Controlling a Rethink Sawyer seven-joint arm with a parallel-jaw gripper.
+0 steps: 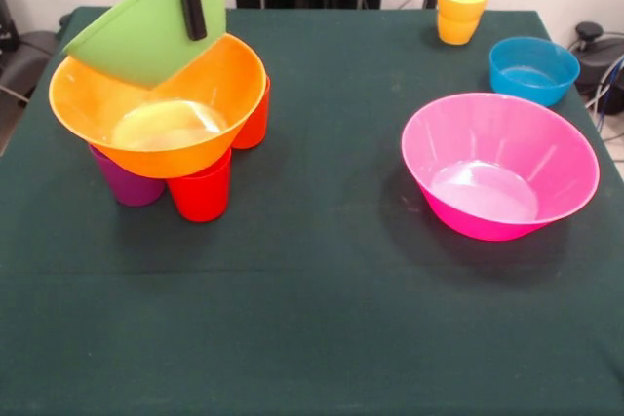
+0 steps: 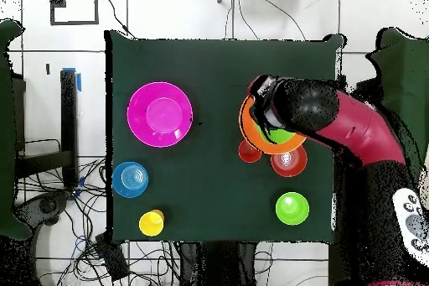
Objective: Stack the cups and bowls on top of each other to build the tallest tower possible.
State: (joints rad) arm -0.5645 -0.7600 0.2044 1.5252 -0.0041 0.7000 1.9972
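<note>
Orange bowl [image 1: 161, 104] sits upright on three upright cups: purple cup [image 1: 127, 185] at its 7 o'clock, red cup [image 1: 201, 189] at 5 o'clock, a second red-orange cup [image 1: 253, 119] at 3 o'clock (front view). Light green bowl [image 1: 146, 28] is tilted steeply, lower edge inside the orange bowl's rim at 11 o'clock, rest raised above it. Gripper [image 1: 192, 2] comes from above w/ one dark finger [image 1: 193, 9] lying across the green bowl's wall; it is clamped on that bowl.

Pink bowl [image 1: 499, 165] stands upright & empty, well apart at 3 o'clock of the stack. Blue bowl [image 1: 532, 69] lies just beyond the pink one, at its 1 o'clock. Yellow cup [image 1: 462, 9] stands alone, near the blue bowl's 10 o'clock, by table [image 1: 312, 319] far edge.

Overhead view: arm [image 2: 352, 127] covers most of the stack; a small green bowl [image 2: 292, 209] stands alone at 6 o'clock of it, near the table edge.
</note>
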